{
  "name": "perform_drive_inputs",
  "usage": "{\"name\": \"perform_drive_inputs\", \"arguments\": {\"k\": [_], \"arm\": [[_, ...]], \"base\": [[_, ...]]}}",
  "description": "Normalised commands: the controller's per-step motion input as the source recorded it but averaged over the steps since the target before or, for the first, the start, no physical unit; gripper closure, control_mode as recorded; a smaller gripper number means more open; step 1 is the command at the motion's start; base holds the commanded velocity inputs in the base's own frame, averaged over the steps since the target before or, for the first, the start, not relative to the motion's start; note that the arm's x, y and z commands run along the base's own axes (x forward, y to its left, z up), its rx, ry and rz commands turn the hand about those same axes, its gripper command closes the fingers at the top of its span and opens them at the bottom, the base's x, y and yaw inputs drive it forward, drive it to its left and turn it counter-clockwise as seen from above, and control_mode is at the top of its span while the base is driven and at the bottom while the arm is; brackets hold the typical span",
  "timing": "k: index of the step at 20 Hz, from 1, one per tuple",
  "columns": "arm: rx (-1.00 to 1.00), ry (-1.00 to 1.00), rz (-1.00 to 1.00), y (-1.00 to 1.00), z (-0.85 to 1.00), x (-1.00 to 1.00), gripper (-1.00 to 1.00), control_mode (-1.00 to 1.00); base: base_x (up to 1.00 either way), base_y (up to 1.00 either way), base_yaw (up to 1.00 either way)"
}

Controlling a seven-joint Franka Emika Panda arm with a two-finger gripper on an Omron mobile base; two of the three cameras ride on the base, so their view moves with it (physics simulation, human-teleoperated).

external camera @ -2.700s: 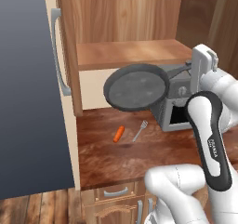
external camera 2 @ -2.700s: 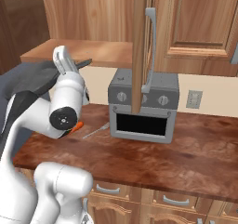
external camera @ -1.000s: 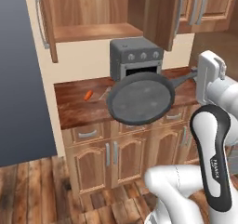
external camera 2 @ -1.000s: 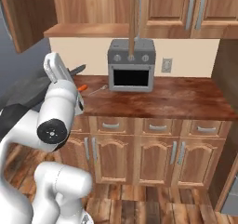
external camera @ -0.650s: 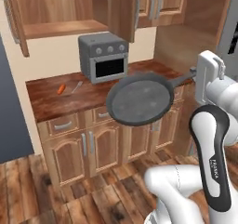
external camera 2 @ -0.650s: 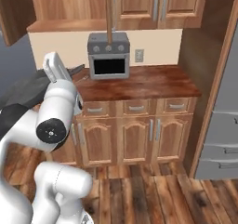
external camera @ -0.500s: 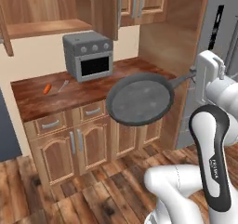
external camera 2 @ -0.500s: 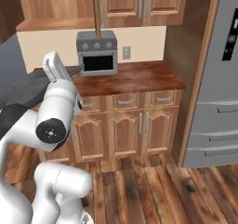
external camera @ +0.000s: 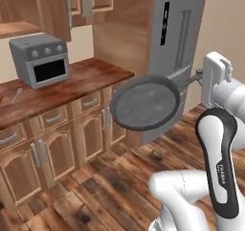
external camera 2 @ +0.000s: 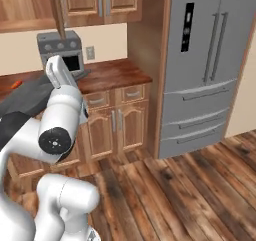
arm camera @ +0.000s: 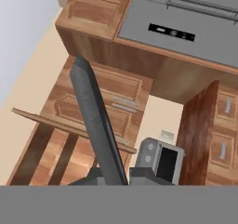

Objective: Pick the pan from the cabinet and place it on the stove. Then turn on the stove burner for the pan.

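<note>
There was one pan (external camera: 145,103), one small silver oven (external camera: 40,60) on one wooden counter (external camera: 83,79), one tall grey fridge (external camera 2: 212,60), and one wall outlet (external camera 2: 90,52) behind the counter.

A dark grey shallow frying pan (arm camera: 95,121), seen edge-on, is rising from the bottom edge, apparently gripped there, crossing reddish-brown wooden cabinets (arm camera: 100,90) beside a boxy silver oven (arm camera: 160,160).

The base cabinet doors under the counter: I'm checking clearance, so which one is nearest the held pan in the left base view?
The rightmost door, at the counter's end beside the refrigerator; the pan overlaps its edge.
</note>
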Motion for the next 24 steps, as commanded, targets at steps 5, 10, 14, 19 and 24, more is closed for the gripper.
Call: {"name": "perform_drive_inputs", "arguments": {"k": [5,10,14,19,24], "arm": [[0.00,0.00,0.00,0.00,0.00,0.00,1.00,1.00],[0.00,0.00,0.00,0.00,0.00,0.00,1.00,1.00],[0.00,0.00,0.00,0.00,0.00,0.00,1.00,1.00],[0.00,0.00,0.00,0.00,0.00,0.00,1.00,1.00],[0.00,0.00,0.00,0.00,0.00,0.00,1.00,1.00]], "base": [[-0.07,-0.10,-0.44],[-0.01,-0.10,-0.43],[0.00,-0.04,-0.42],[0.00,-0.06,-0.43],[0.00,-0.03,-0.44]]}}
